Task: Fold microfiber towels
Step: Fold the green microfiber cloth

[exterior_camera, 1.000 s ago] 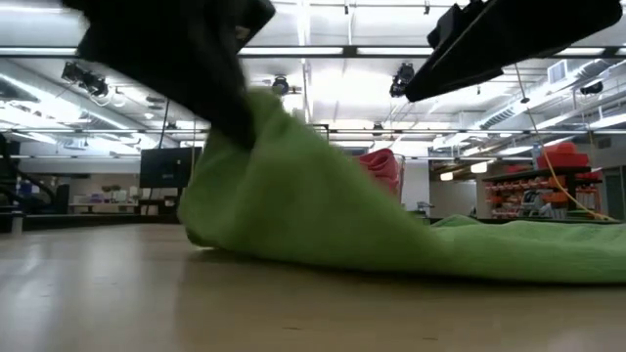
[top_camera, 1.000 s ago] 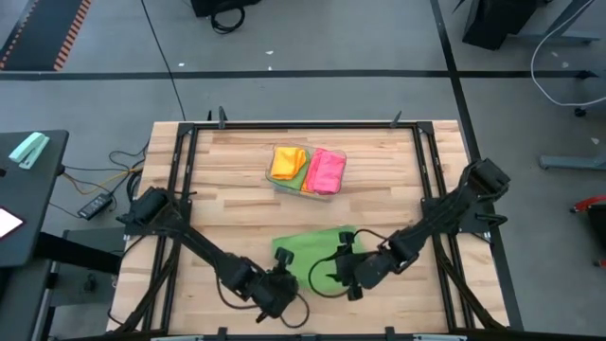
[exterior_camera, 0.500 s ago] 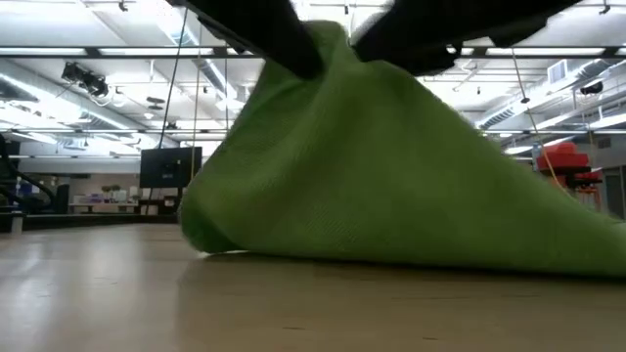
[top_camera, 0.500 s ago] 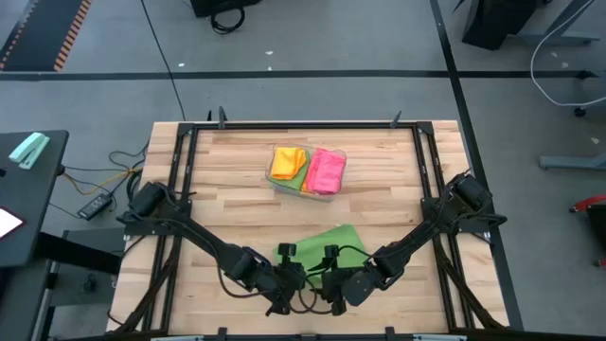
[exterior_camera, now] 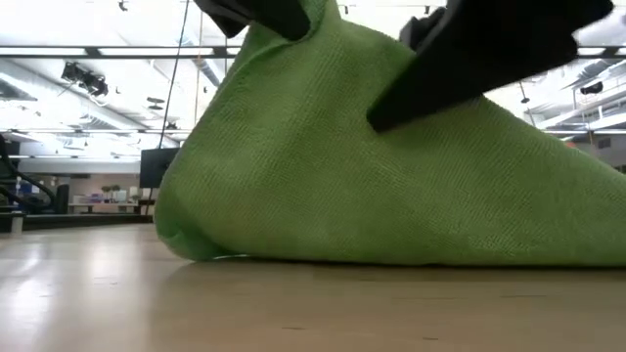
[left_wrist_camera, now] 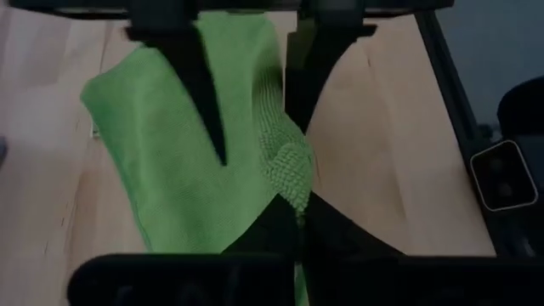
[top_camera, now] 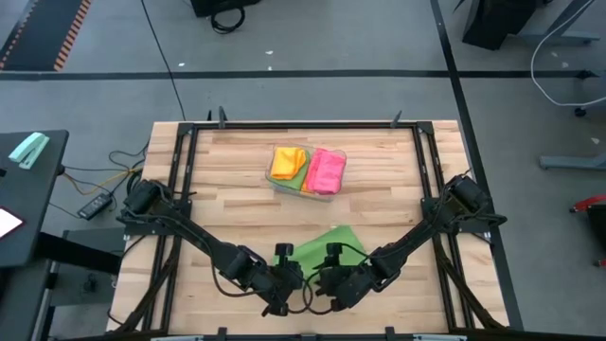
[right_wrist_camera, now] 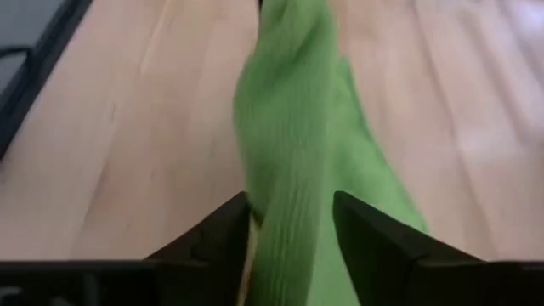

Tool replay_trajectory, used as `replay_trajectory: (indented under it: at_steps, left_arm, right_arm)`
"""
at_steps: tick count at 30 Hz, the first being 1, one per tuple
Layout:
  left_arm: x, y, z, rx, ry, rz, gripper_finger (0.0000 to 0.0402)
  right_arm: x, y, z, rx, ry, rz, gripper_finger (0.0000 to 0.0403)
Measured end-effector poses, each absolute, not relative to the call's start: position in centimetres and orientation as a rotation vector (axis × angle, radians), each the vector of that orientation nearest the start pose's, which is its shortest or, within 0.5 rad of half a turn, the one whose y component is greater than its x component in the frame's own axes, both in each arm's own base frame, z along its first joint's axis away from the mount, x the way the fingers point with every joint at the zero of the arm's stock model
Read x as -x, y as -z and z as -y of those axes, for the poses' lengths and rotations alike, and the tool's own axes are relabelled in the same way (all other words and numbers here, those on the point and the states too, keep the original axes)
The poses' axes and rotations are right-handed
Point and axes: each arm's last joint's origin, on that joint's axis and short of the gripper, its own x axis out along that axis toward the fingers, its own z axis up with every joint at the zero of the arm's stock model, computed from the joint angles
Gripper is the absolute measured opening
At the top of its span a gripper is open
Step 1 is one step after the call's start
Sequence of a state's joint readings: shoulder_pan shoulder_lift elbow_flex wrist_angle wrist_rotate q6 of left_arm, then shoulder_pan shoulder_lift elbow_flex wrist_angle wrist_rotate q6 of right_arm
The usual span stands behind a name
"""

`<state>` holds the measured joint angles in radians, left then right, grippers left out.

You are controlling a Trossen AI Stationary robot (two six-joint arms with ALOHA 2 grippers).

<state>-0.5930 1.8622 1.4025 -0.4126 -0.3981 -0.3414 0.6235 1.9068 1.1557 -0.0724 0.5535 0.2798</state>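
A green microfiber towel (top_camera: 331,242) lies near the table's front middle, its near part raised into a tent (exterior_camera: 323,166). My left gripper (top_camera: 292,278) is shut on the tent's peak (exterior_camera: 293,15). My right gripper (top_camera: 324,280) stands right beside it, half open around the same raised cloth (exterior_camera: 421,59). The towel's far part rests flat on the wood (left_wrist_camera: 153,170). Folded orange (top_camera: 287,161) and pink (top_camera: 326,170) towels sit in a clear tray (top_camera: 305,189) at the back. My left gripper pinches a bunched bit of the green towel's near edge (left_wrist_camera: 291,170) between its two fingers, slanting down from the table's left. The cloth hangs from the fingers as a slack slope, its lower part on the table. My right gripper has a raised ridge of the towel (right_wrist_camera: 289,212) between its two fingers (right_wrist_camera: 374,238), a fold of more than one layer. It comes slanting down from the table's right. The ridge runs away from it up toward the left gripper, the rest sloping to the wood.
Black frame rails (top_camera: 180,189) run along the table's left and right sides. Bare wood (top_camera: 227,208) lies between the tray and the green towel and to either side of it.
My left gripper has risen, drawing the towel's near edge up into a tall tent. My right gripper has come toward the left and near edge onto the raised cloth beside it. The towel's far part has stayed on the table.
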Motion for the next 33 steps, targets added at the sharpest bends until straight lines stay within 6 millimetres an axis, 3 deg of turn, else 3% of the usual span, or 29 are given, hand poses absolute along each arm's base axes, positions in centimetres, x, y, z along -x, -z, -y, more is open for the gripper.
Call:
replay_trajectory:
  at_steps: [8,18,29,33]
  left_arm:
    - [-33.6,-23.3,21.9,-0.096,0.032,-0.769,0.0020]
    - [-31.3,-26.1,22.4,-0.079,0.044,-0.727,0.0015]
    - [-30.1,-26.4,22.5,-0.085,0.023,-0.771,0.0014]
    - [-29.6,-26.7,22.6,-0.097,0.009,-0.766,0.0018]
  right_arm:
    - [-31.6,-15.3,-21.2,0.159,0.054,-0.808,0.0123]
    - [-29.5,-14.7,-21.8,0.185,0.056,-0.937,0.0126]
    - [-27.5,-15.2,-22.1,0.189,0.055,-1.043,0.0116]
    - [-27.1,-14.7,-21.7,0.207,0.066,-1.074,0.0095]
